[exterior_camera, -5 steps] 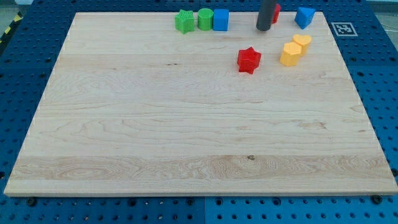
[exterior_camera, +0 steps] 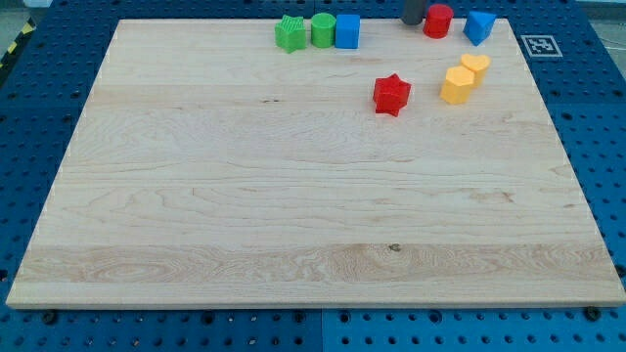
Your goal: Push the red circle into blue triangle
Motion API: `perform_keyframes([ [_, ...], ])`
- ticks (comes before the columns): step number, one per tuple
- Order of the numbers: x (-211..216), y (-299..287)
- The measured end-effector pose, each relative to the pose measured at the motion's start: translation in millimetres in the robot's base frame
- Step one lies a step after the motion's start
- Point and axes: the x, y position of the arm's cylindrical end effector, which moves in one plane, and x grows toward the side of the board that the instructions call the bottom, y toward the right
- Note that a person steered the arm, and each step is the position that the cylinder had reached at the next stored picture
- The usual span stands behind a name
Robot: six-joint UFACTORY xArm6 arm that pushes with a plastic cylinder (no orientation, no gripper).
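Your tip (exterior_camera: 412,23) stands at the view's top edge, just left of the red circle (exterior_camera: 437,21) and close beside it; whether they touch you cannot tell. The arm ends in a plain rod, so it has no jaws to stand apart or together. The red circle sits near the board's top edge, with the blue triangle (exterior_camera: 478,26) just to its right, a narrow gap between them.

Below the triangle, two yellow blocks (exterior_camera: 465,78) lie touching, one up and to the right of the other; the upper one is a heart, the lower one many-sided. Left of these lies the red star (exterior_camera: 391,94), apart from everything else.

To the left of your tip, along the top edge, a row of three touches side by side: green star (exterior_camera: 289,33), green cylinder (exterior_camera: 322,30), blue cube (exterior_camera: 347,31).

All rest on the wooden board (exterior_camera: 293,196).
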Motion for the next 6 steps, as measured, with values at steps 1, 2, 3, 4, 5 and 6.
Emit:
perform_keyframes([
  [1, 1, -1],
  [2, 0, 2],
  [3, 1, 13],
  [4, 1, 17],
  [5, 0, 26],
  [6, 0, 27],
])
